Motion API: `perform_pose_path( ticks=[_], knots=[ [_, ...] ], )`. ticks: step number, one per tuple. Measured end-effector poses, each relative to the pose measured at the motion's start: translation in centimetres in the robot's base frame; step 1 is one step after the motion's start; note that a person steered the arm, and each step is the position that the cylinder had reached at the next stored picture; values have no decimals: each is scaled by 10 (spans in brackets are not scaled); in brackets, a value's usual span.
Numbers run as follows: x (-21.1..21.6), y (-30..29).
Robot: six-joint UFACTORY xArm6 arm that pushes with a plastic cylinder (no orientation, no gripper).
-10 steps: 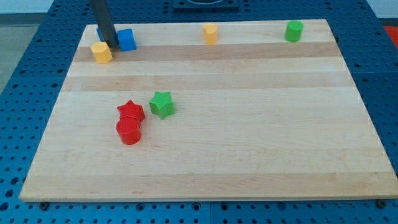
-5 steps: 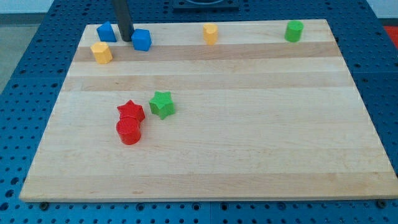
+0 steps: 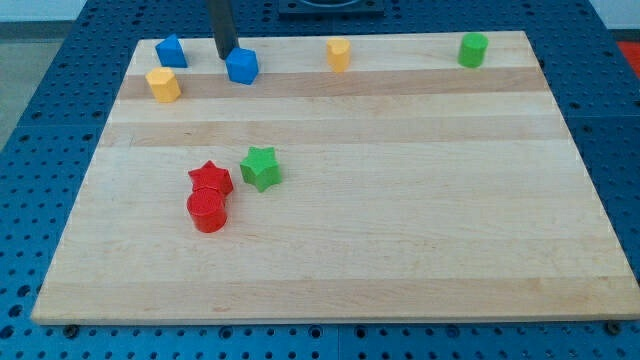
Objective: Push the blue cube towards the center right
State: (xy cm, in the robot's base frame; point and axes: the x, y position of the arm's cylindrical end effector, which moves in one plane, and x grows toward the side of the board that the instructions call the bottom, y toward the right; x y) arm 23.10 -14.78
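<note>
Pale wood-grain bench [image 3: 400,250]; matte blue cube [image 3: 242,66] near the view's top left. My tip [image 3: 226,56] touches its upper-left edge, rod upright. No gripper fitted.

This looks like a robotics lab bench. A pale wooden board [image 3: 330,260] lies on a blue perforated base [image 3: 45,90] whose regular grid of holes, showing on every side of the board, is the sort used to bolt down test fixtures. On the board sit small plastic blocks in plain colours, such as a red star [image 3: 210,178] and a green cylinder [image 3: 473,49], set out like test pieces. Nothing domestic shows around the board.
</note>
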Motion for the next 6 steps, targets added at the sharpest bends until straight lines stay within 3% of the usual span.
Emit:
perform_pose_path(
  ticks=[3,6],
  knots=[
    [70,32],
    [41,42]
  ],
)
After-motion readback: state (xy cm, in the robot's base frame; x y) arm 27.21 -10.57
